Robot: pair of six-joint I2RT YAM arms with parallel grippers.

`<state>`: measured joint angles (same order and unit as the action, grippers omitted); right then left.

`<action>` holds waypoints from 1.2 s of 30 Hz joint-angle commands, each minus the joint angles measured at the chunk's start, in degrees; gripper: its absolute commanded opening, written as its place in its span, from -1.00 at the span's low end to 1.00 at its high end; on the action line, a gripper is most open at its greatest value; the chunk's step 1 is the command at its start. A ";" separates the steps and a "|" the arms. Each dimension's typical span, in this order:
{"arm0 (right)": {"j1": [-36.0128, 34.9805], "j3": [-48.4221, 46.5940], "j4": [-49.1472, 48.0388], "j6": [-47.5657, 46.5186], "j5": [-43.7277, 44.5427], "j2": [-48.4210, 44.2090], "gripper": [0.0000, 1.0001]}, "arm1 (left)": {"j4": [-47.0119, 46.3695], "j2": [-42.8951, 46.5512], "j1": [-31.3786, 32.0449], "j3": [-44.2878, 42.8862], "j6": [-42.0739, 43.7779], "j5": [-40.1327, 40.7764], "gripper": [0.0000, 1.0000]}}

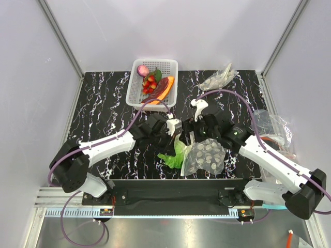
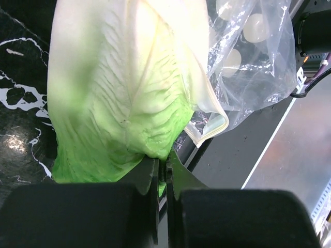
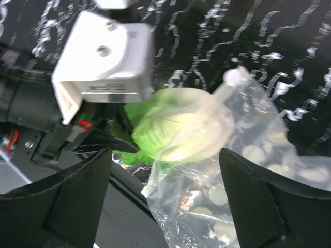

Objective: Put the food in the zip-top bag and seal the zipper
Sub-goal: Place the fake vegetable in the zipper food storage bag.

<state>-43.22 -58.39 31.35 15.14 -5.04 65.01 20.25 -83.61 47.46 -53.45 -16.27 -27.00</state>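
The pale-green lettuce head (image 1: 175, 154) lies at the table's near edge, its pale end inside the mouth of the clear dotted zip-top bag (image 1: 205, 157). My left gripper (image 1: 175, 138) is shut on the lettuce's green leaf edge (image 2: 124, 88); its tips (image 2: 164, 168) pinch the leaf. The bag (image 2: 253, 57) and its zipper strip (image 2: 211, 129) lie just beyond. My right gripper (image 1: 199, 135) is open above the bag (image 3: 232, 201) and lettuce (image 3: 170, 129), its fingers (image 3: 77, 196) wide apart. A pink bulb (image 1: 143, 71), red berries (image 1: 149, 82) and dark-red and orange pieces (image 1: 164, 88) lie in the white basket (image 1: 133, 98).
A crumpled clear bag (image 1: 220, 79) lies at the back right. More clear plastic (image 1: 271, 126) sits at the table's right edge. A black bar (image 1: 176, 187) runs along the near edge. The left arm's white camera housing (image 3: 106, 62) is close beside my right gripper.
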 commanded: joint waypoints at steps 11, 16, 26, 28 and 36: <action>8.68 -12.17 6.09 -1.24 5.22 12.67 0.89 | -4.86 0.03 0.44 0.98 1.95 -2.26 -1.00; 12.18 -13.95 5.04 -4.41 1.10 17.16 0.95 | -5.40 0.29 0.70 1.59 2.12 -1.39 -1.00; 20.46 -12.01 0.73 -6.17 -25.44 21.55 0.82 | -7.15 1.17 0.79 2.83 2.82 -0.68 -1.00; 20.37 -11.66 0.99 -6.61 -26.69 22.69 0.78 | -7.07 1.35 0.70 2.91 2.83 -0.51 -1.00; 20.55 -8.76 0.02 -6.00 -27.83 24.37 0.34 | -7.51 1.96 0.97 3.62 3.18 0.28 -1.00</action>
<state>-22.57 -67.85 32.80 9.58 -29.67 89.17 15.79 -83.74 48.03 -50.11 -14.48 -27.16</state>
